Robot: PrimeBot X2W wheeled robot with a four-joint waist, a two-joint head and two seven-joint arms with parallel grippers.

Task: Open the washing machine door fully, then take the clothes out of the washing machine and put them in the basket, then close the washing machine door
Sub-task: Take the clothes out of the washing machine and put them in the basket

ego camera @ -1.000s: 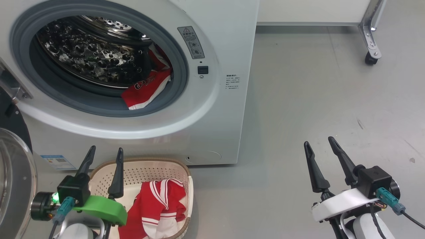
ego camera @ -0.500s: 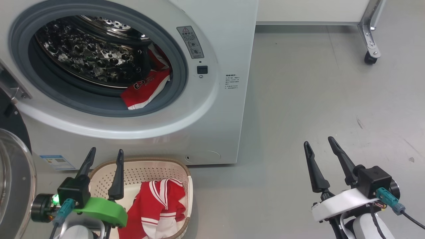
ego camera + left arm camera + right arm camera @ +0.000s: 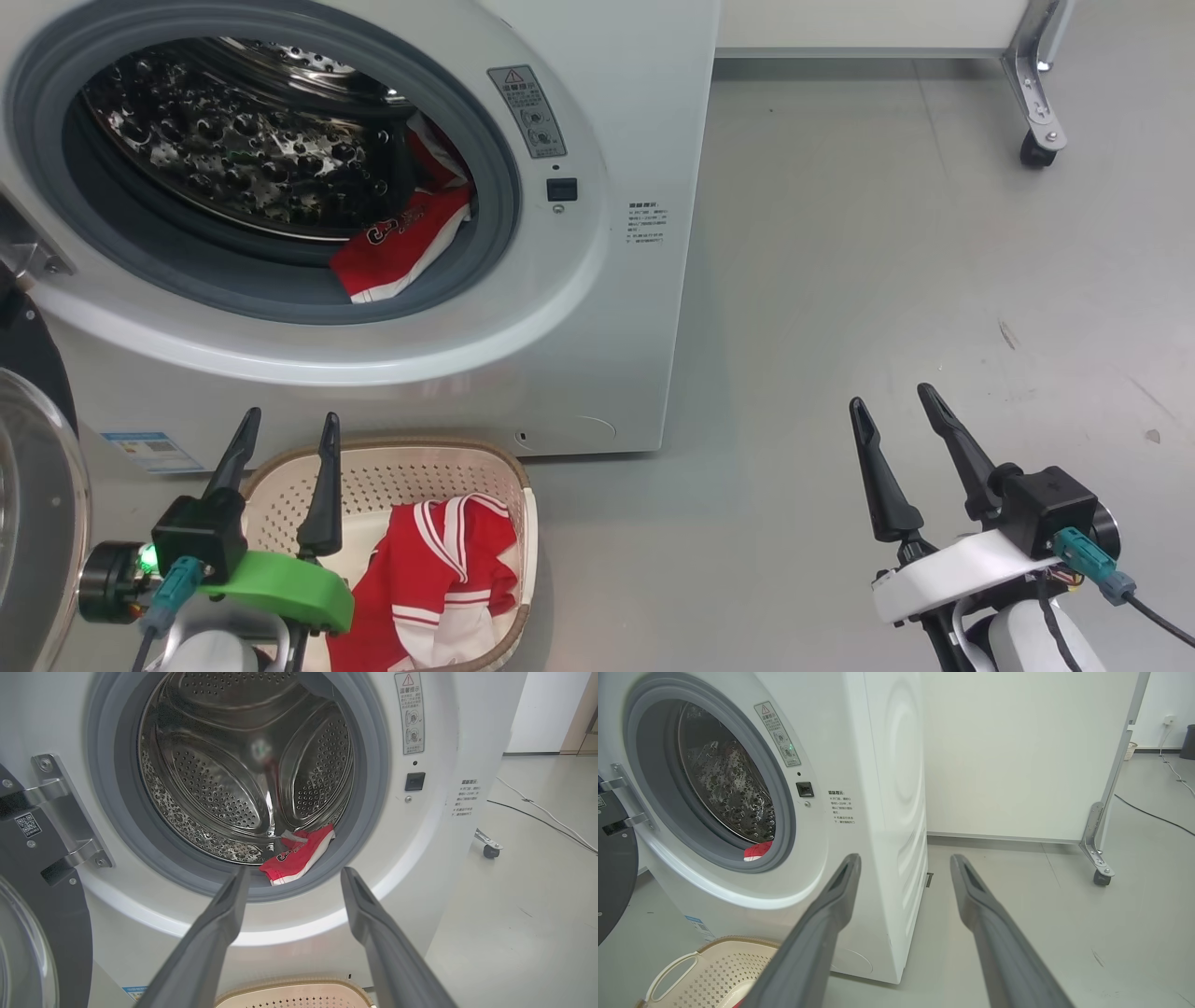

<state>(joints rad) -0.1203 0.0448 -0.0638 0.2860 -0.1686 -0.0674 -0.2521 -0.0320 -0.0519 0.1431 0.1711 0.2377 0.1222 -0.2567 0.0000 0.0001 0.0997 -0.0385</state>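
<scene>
Basket point(image 3: 439, 446) sits before washing machine point(image 3: 616, 308); grey floor point(image 3: 887, 233) stretches wide rightward.

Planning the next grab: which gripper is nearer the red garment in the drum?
Left: the left gripper is below the garment, over the basket; right gripper is far to its right.

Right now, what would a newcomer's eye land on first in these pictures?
The washing machine, mouth open, dominates the head view's upper left, a red garment lying at the lower right of its steel drum. Below it, the cream basket on the floor holds a red and white garment. The left gripper hangs open over the basket's left side, the right gripper open at lower right.
</scene>
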